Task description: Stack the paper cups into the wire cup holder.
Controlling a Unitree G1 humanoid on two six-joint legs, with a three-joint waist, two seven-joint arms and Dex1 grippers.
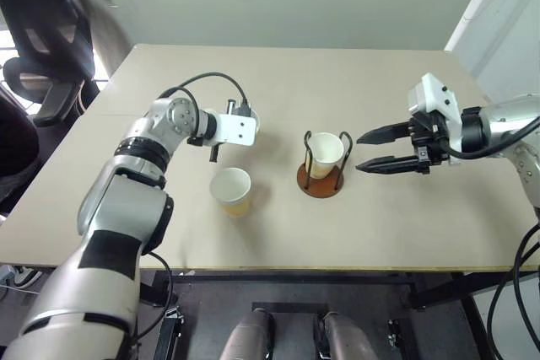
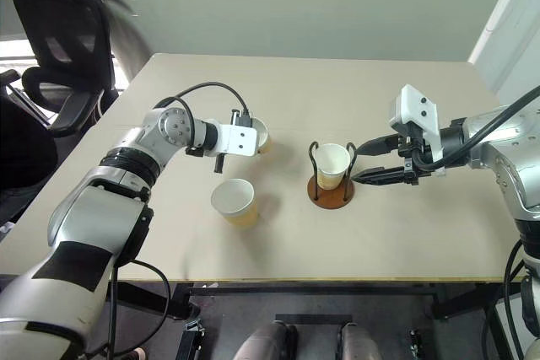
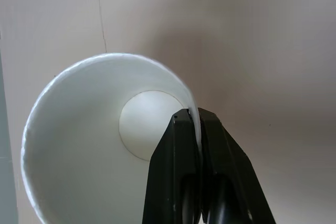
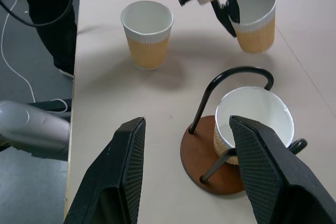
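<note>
A plain tan table [image 1: 380, 225] stands in front of a pale wall, with a black office chair [image 1: 42, 48] off beyond its left edge. On the left, the left gripper [image 4: 227, 15] is clamped on the rim of a paper cup [image 4: 255, 20], one finger inside the white wall and one outside, as the left wrist view shows closely. This held cup hangs from the fingertips, and it is hard to tell whether its base is touching the table. Just below and slightly inward of that hand stands a second cup [image 1: 232, 191], upright and free on the table. Further right is the wire cup holder [image 1: 321, 176], its brown disc flat on the table, with a third cup [image 1: 326, 154] already seated between the black loops. The right gripper [image 1: 380, 148] hovers just beside the holder on its right side, jaws apart and holding nothing. The step in hand looks like the pickup of the second cup to be stacked. The next move probably calls for lifting it clear, carrying it rightward over the holder, and lowering it upright so it nests inside the seated cup without snagging the wire loops.
</note>
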